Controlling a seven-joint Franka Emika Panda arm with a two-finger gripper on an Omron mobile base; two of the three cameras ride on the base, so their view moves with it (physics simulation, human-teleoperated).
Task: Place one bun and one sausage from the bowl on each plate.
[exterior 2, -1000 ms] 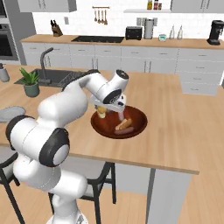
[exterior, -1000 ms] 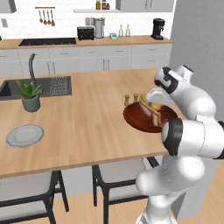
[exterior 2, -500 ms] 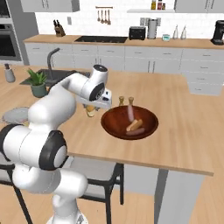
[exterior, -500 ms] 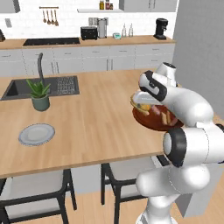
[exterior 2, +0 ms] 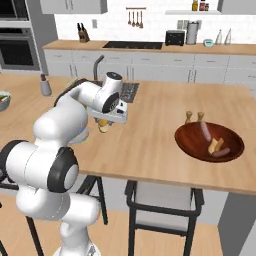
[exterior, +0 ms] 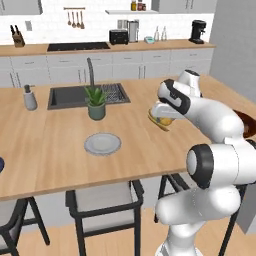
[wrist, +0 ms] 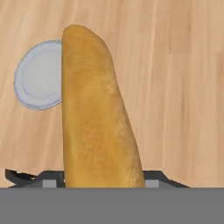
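My gripper (exterior: 163,119) hangs over the wooden island, shut on a golden-tan bun (exterior: 159,122) that points down from its jaws. In the hand view the bun (wrist: 94,118) stands upright between the fingers, with the pale grey-white plate (wrist: 37,76) on the counter behind it to the left. That plate (exterior: 102,144) lies left of and nearer than the gripper. From the right base view, the gripper (exterior 2: 104,123) and its bun (exterior 2: 103,128) are well left of the dark red-brown bowl (exterior 2: 192,140). In the bowl lie a sausage (exterior 2: 205,131), another bun (exterior 2: 216,145) and a second sausage (exterior 2: 221,151).
A potted plant (exterior: 96,102), a sink (exterior: 70,96) and a soap dispenser (exterior: 30,97) stand behind the plate. Two shakers (exterior 2: 188,116) stand behind the bowl. A fruit bowl (exterior 2: 4,98) sits at the far left. Stools (exterior: 102,200) stand under the island's near edge.
The base has driven left, so the whole scene has shifted right. The gripper has carried the bun away from the bowl and leftward over the island.
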